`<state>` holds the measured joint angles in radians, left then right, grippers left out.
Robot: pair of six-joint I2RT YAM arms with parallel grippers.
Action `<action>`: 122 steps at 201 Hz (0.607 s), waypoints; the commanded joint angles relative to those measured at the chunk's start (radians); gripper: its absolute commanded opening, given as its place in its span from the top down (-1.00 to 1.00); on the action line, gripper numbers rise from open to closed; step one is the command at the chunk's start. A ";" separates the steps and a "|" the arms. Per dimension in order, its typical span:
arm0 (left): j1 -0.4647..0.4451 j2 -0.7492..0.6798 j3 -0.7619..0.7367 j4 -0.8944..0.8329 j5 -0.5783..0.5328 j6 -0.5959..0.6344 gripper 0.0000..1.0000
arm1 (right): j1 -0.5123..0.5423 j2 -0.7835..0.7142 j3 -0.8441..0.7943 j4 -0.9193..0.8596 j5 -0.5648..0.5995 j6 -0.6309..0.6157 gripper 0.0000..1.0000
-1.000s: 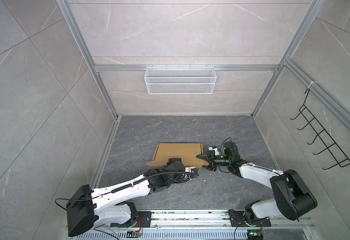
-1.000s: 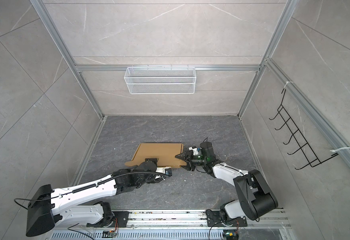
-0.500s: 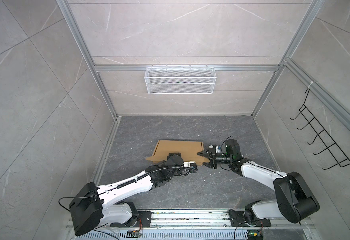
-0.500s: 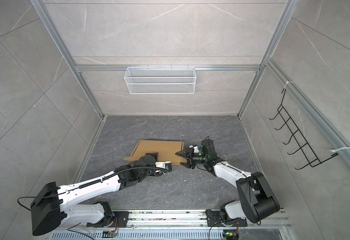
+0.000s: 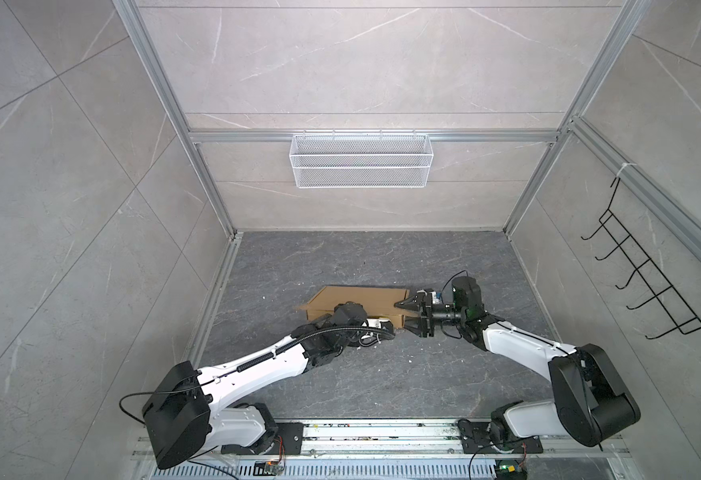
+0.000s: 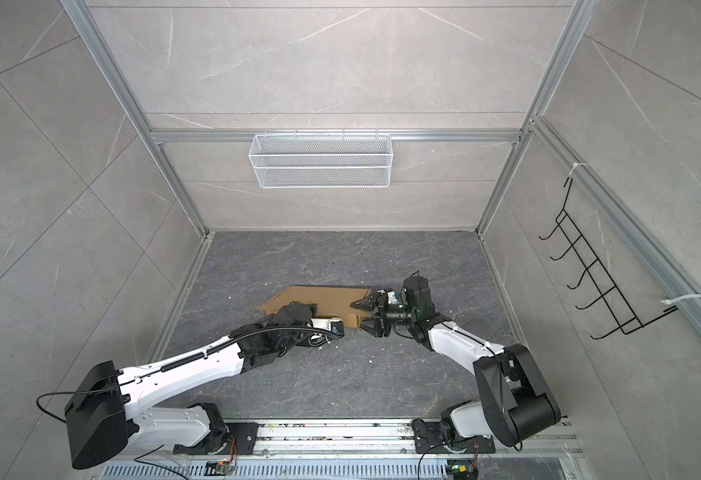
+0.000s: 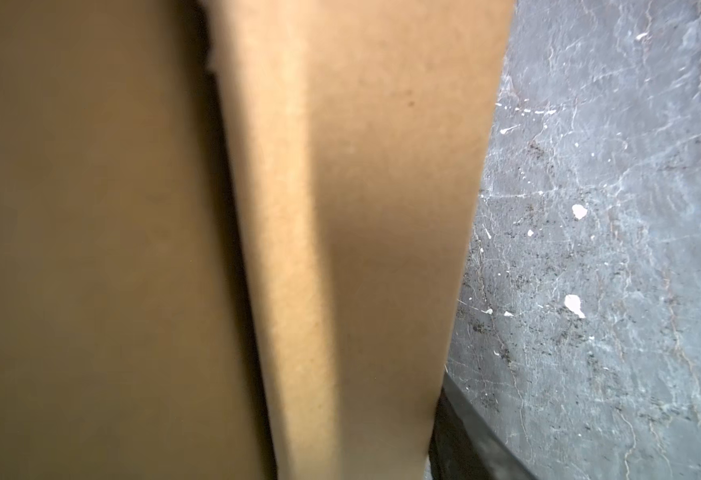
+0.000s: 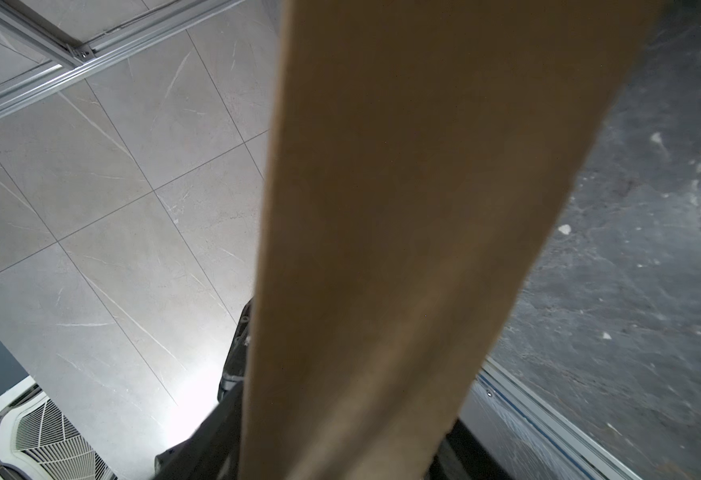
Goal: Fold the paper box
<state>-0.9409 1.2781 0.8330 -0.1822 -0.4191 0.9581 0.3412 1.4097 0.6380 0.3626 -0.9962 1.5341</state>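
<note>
**Two white-shelled arms with black joints**

The left arm [image 5: 253, 370], at the lower left of both top views, has glossy white link shells between matte black joint housings and a big boxy black shoulder block [image 5: 176, 419]. A ribbed black conduit [image 5: 257, 360] lies along its white link, and a thin black cable [image 5: 122, 409] loops off the shoulder. The right arm [image 5: 519, 349], at the lower right, has the same colours. A thin wire arcs over its black wrist housing [image 5: 465, 293]. The right gripper [image 5: 400, 317] is black, with fingers that taper to points. Each arm has a black base plate [image 5: 257, 442].
</note>
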 commanded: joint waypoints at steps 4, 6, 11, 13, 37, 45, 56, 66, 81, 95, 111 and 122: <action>0.013 -0.003 0.058 -0.043 0.016 -0.007 -0.11 | -0.014 -0.024 0.020 0.024 -0.037 0.001 -0.36; 0.014 -0.003 0.060 -0.048 0.016 -0.008 -0.10 | -0.018 -0.028 0.019 0.021 -0.038 -0.001 -0.38; 0.016 -0.003 0.065 -0.057 0.018 -0.011 -0.09 | -0.025 -0.032 0.016 0.015 -0.041 -0.005 -0.41; 0.018 -0.003 0.067 -0.061 0.018 -0.013 -0.09 | -0.028 -0.035 0.015 0.012 -0.042 -0.009 -0.41; 0.032 -0.002 0.102 -0.138 0.037 -0.043 -0.07 | -0.074 -0.069 0.007 -0.051 -0.046 -0.053 -0.52; 0.034 0.000 0.115 -0.167 0.041 -0.056 -0.06 | -0.090 -0.079 0.002 -0.062 -0.048 -0.063 -0.55; 0.034 0.000 0.136 -0.213 0.047 -0.074 -0.05 | -0.109 -0.088 -0.006 -0.064 -0.052 -0.066 -0.56; 0.034 0.001 0.161 -0.266 0.056 -0.091 -0.04 | -0.128 -0.098 -0.012 -0.066 -0.058 -0.073 -0.57; 0.034 0.005 0.204 -0.353 0.076 -0.123 -0.03 | -0.163 -0.111 -0.016 -0.087 -0.065 -0.099 -0.58; 0.035 0.016 0.257 -0.434 0.106 -0.154 -0.02 | -0.202 -0.116 -0.003 -0.158 -0.060 -0.170 -0.59; 0.034 0.047 0.336 -0.553 0.160 -0.201 -0.02 | -0.251 -0.118 0.041 -0.322 -0.027 -0.327 -0.58; 0.034 0.081 0.397 -0.639 0.190 -0.230 0.01 | -0.270 -0.116 0.081 -0.447 0.022 -0.451 -0.58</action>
<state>-0.9092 1.3140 1.1011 -0.6071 -0.3183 0.8242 0.1131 1.3067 0.6434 0.1852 -1.0351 1.3544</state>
